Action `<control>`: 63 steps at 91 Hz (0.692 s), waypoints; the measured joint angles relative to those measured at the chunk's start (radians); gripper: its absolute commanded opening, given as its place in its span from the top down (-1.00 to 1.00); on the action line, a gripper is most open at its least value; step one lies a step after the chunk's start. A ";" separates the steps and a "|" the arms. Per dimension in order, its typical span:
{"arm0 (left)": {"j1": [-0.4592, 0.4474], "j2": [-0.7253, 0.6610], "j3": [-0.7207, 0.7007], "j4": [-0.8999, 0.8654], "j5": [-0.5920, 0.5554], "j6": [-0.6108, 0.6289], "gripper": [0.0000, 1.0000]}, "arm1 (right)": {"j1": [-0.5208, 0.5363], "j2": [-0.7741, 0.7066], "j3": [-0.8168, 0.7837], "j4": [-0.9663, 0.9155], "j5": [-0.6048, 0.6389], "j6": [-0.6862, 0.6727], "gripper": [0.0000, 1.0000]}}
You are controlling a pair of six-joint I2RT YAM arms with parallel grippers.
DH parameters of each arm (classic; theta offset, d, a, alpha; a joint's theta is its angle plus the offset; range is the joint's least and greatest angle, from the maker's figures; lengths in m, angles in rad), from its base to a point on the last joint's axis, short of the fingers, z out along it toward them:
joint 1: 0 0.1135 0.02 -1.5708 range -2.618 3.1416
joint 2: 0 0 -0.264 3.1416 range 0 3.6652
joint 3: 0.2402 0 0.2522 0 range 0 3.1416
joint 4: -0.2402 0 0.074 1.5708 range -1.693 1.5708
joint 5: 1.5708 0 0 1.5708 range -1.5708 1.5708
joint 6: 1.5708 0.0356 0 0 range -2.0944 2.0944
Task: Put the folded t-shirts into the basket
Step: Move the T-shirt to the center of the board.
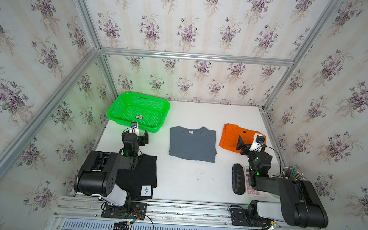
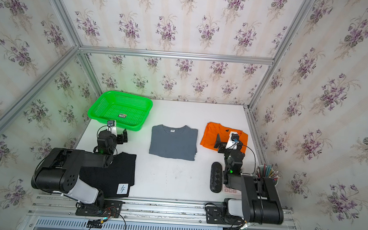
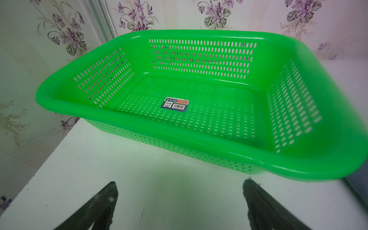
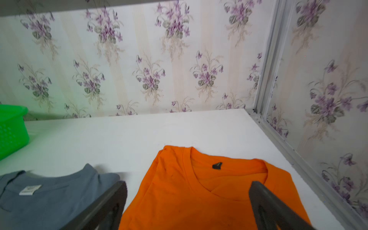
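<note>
Three folded t-shirts [image 1: 192,145] are pictured on the surface [image 1: 191,181] in both top views, outside the basket [image 1: 143,103]. Left wrist view: the left claw [image 3: 179,183] is held wide apart, empty, before the basket. Right wrist view: the right claw [image 4: 187,183] is spread, empty, over the orange t-shirt [image 4: 179,199].

Orange t-shirt [image 4: 199,203], right gripper [image 4: 187,184] spread above — grey t-shirt [image 4: 49,201] beside

Basket [image 1: 143,100] on table [image 1: 196,179], far-left corner
</note>
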 measured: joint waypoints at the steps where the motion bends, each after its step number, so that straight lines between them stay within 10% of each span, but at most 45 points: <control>1: -0.001 -0.001 0.000 -0.002 -0.005 0.000 -0.99 | 0.000 -0.029 0.003 -0.019 0.003 0.002 -1.00; 23: -0.066 -0.244 0.115 -0.247 -0.132 -0.008 -0.99 | 0.002 -0.360 0.296 -0.486 0.045 0.246 -1.00; 48: -0.219 -0.449 0.518 -0.941 -0.033 -0.291 -0.98 | 0.238 -0.027 0.593 -0.779 -0.136 0.330 -1.00; 63: -0.166 -0.486 0.646 -1.193 0.042 -0.426 -0.99 | 0.413 0.227 0.761 -0.895 -0.241 0.238 -1.00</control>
